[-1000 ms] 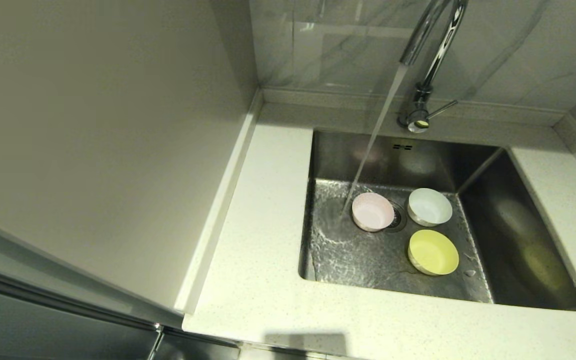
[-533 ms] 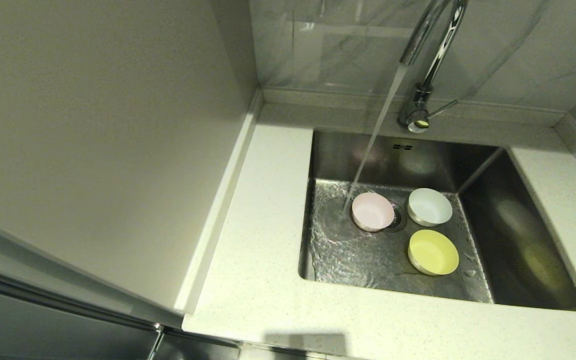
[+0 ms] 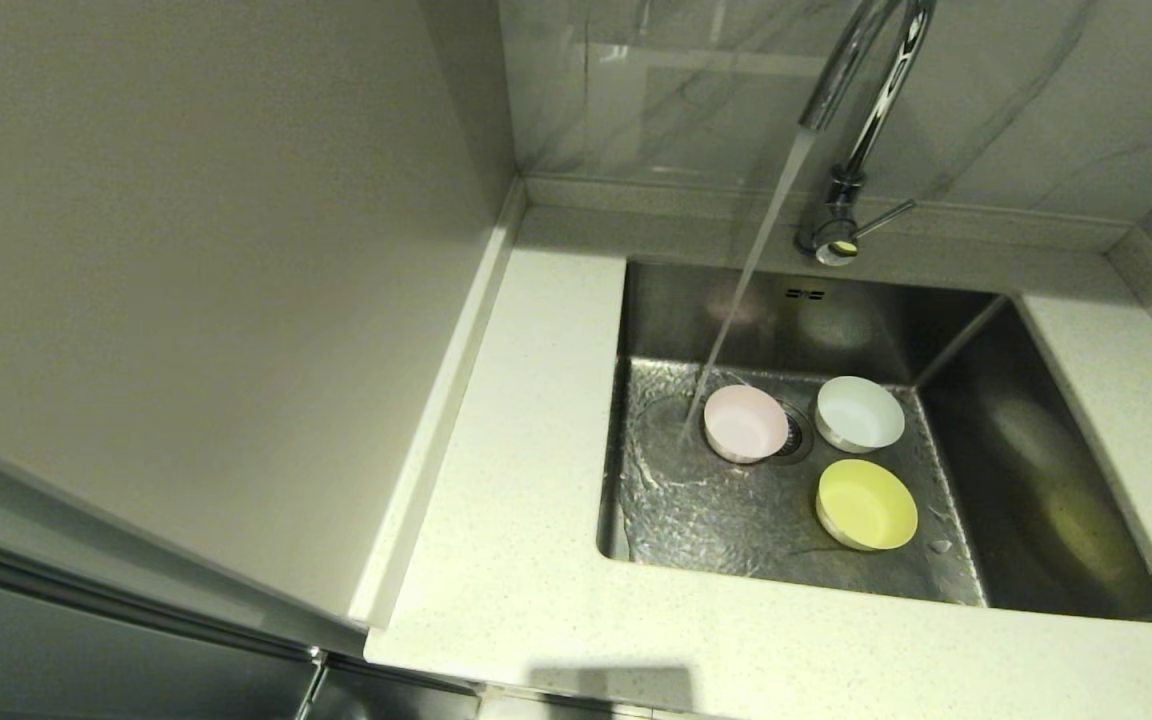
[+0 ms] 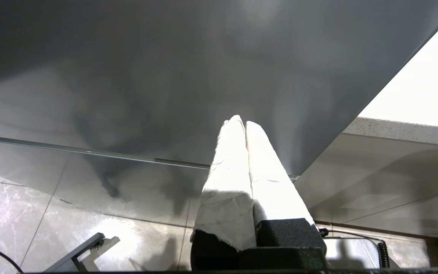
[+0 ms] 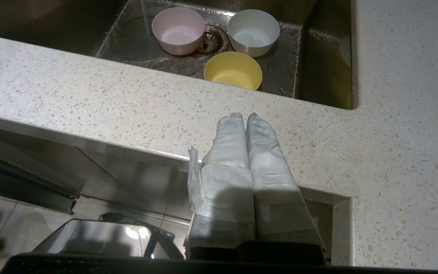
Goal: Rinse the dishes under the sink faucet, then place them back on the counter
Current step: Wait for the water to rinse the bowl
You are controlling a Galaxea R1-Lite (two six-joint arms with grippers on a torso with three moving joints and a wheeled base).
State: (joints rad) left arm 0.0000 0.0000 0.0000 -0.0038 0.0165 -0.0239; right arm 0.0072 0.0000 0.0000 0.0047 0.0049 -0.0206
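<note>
Sink [image 3: 1056, 470] with three bowls [image 3: 746, 423]

Three bowls sitting in sink [image 3: 1056, 470], around drain [image 3: 794, 432]: pink bowl [image 3: 745, 423] left, white bowl [image 3: 859, 413] right, yellow bowl [image 3: 866, 504] nearest front. Faucet [image 3: 851, 130] standing behind sink, stream [image 3: 751, 265] landing just left of pink bowl. Counter [image 3: 526, 500] surrounding sink.

I'm looking into a home kitchen. A speckled off-white stone counter [image 3: 516, 560] wraps around a sunken steel sink [image 3: 1056, 480], and a tall chrome faucet [image 3: 861, 110] runs water [image 3: 746, 270] into it. Three small bowls sit in the basin: pink [image 3: 746, 423], white [image 3: 859, 413] and yellow-green [image 3: 866, 504]. Grey marbled tiles [image 3: 1016, 90] cover the wall behind, and a tall plain cabinet side [image 3: 186, 280] stands against the counter's left end.
</note>
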